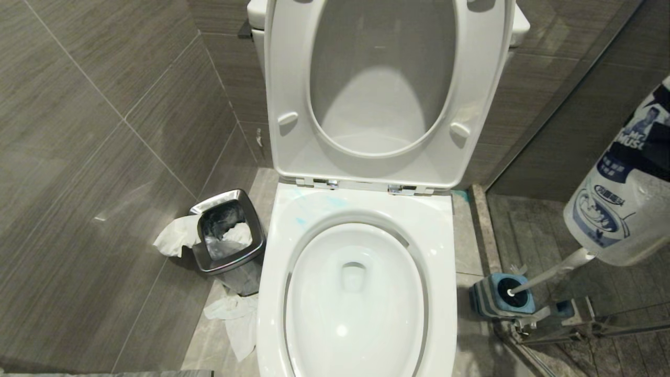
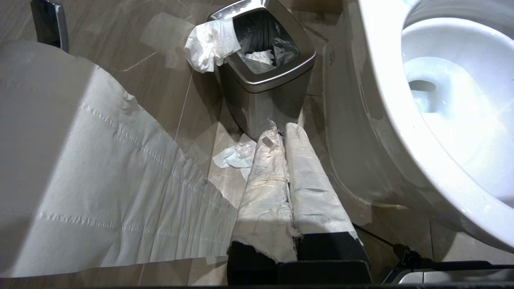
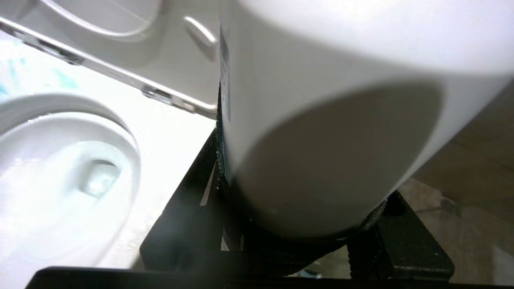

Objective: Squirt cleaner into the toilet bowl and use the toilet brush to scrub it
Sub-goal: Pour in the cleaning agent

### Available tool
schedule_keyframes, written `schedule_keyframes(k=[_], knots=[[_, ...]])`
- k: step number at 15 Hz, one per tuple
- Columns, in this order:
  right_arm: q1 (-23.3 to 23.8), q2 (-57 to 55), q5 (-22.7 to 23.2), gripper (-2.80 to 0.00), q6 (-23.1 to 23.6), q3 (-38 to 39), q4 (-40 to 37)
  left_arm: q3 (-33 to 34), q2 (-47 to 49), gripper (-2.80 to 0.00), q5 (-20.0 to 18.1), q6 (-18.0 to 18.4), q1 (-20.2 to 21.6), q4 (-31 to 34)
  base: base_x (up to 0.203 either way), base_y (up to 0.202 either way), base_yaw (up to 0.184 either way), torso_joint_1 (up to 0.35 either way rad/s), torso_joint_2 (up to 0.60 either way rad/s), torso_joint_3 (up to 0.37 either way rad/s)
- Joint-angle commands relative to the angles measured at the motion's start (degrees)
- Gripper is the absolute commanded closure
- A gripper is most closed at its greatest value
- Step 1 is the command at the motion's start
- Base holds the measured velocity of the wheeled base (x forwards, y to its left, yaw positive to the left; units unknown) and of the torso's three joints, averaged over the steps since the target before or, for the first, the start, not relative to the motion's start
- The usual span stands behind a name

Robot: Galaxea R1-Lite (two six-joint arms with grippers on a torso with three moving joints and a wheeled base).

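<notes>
The toilet bowl [image 1: 439, 230] stands open with its seat and lid [image 1: 384, 94] raised. Pale blue smears of cleaner [image 1: 314, 207] mark the back of the rim, also seen as cleaner smears [image 3: 64, 80] in the right wrist view. My right gripper [image 3: 305, 176] is shut on a white cleaner bottle [image 1: 623, 199] with a blue label, held to the right of the bowl above the floor. The toilet brush [image 1: 555, 269] stands in its blue-grey holder [image 1: 492, 301] on the floor at right. My left gripper [image 2: 281, 130], its fingers wrapped in paper, is shut and empty beside the bowl's outer wall [image 2: 385, 80].
A square steel waste bin [image 1: 227, 233] with tissue hanging over its rim stands left of the toilet, and crumpled tissue [image 1: 235, 319] lies on the floor by it. A broad sheet of toilet paper [image 2: 100, 180] hangs close to the left wrist. Tiled walls close in behind and at left.
</notes>
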State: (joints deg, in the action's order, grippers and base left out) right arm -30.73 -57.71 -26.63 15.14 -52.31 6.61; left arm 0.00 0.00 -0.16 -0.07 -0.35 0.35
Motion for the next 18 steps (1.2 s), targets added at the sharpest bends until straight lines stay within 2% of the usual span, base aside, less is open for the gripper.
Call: schedule_keyframes(k=[1, 2, 4, 9, 15, 18], knots=[[-9.7, -9.3, -14.5, 0.00, 1.2, -2.1, 2.1, 0.1, 0.0, 0.00, 0.0, 0.0, 0.0, 0.0, 0.000, 0.000, 0.000, 0.000, 0.00, 0.000], [-11.3, -11.8, -17.7, 0.00, 2.7, -2.5, 3.3, 0.1, 0.0, 0.00, 0.0, 0.0, 0.0, 0.0, 0.000, 0.000, 0.000, 0.000, 0.00, 0.000], [-12.5, -15.1, -20.3, 0.00, 8.4, -3.0, 5.1, 0.1, 0.0, 0.00, 0.0, 0.0, 0.0, 0.0, 0.000, 0.000, 0.000, 0.000, 0.00, 0.000], [-13.5, -21.1, -20.3, 0.00, 22.0, -3.7, 7.9, 0.1, 0.0, 0.00, 0.0, -0.1, 0.0, 0.0, 0.000, 0.000, 0.000, 0.000, 0.00, 0.000], [-13.6, -22.1, -20.3, 0.00, 43.8, -4.3, 7.4, 0.1, 0.0, 0.00, 0.0, 0.0, 0.0, 0.0, 0.000, 0.000, 0.000, 0.000, 0.00, 0.000], [-13.6, -22.8, -18.8, 0.00, 52.9, -3.4, 7.4, 0.1, 0.1, 0.00, 0.0, 0.0, 0.0, 0.0, 0.000, 0.000, 0.000, 0.000, 0.00, 0.000]])
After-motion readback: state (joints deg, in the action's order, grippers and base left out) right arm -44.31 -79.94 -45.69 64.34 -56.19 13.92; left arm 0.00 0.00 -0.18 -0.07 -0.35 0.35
